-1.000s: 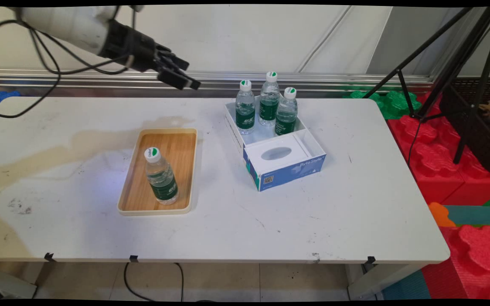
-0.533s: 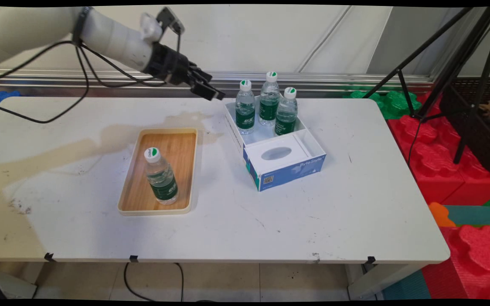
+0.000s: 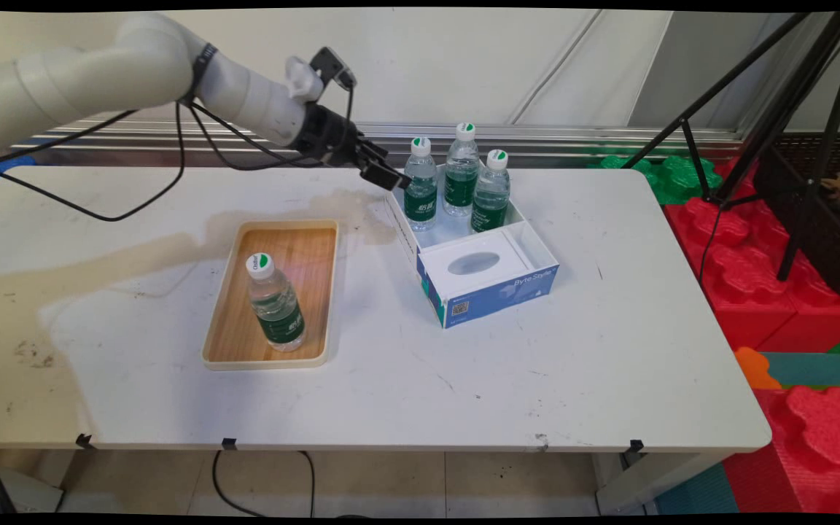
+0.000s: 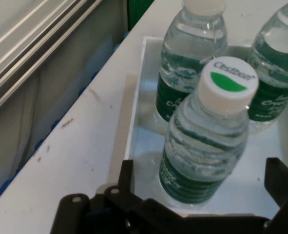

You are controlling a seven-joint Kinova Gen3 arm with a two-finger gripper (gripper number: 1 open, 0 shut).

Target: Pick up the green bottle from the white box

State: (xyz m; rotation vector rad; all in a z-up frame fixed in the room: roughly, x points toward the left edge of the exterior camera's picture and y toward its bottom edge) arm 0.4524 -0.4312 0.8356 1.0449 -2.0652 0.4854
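A: Item one, end effector [image 3: 389,177]: logging position?

B: Having travelled rightward and downward along the far side of the worktop [image 3: 573,350] over the last second. Now hanging just beside the nearest bottle [image 3: 420,186], at the far-left corner of the blue-and-white box [image 3: 493,288]. Fingers standing spread, gripping nothing.

A: Touching yet?

B: Apparently not, judging by the main view. In the hand view, framing that bottle between the two fingers while stopping slightly short of it.

A: Item two, nearest bottle: recording attitude?

B: Standing upright in the box's open rear compartment, long axis vertical, white-and-green cap pointing up. Sitting close beside the back bottle [image 3: 461,171] and the right bottle [image 3: 491,191], both likewise upright.

A: Remaining entries?

B: Tray bottle [image 3: 275,302] standing upright on the wooden tray [image 3: 314,240], well apart from the box, sitting unmoved throughout.
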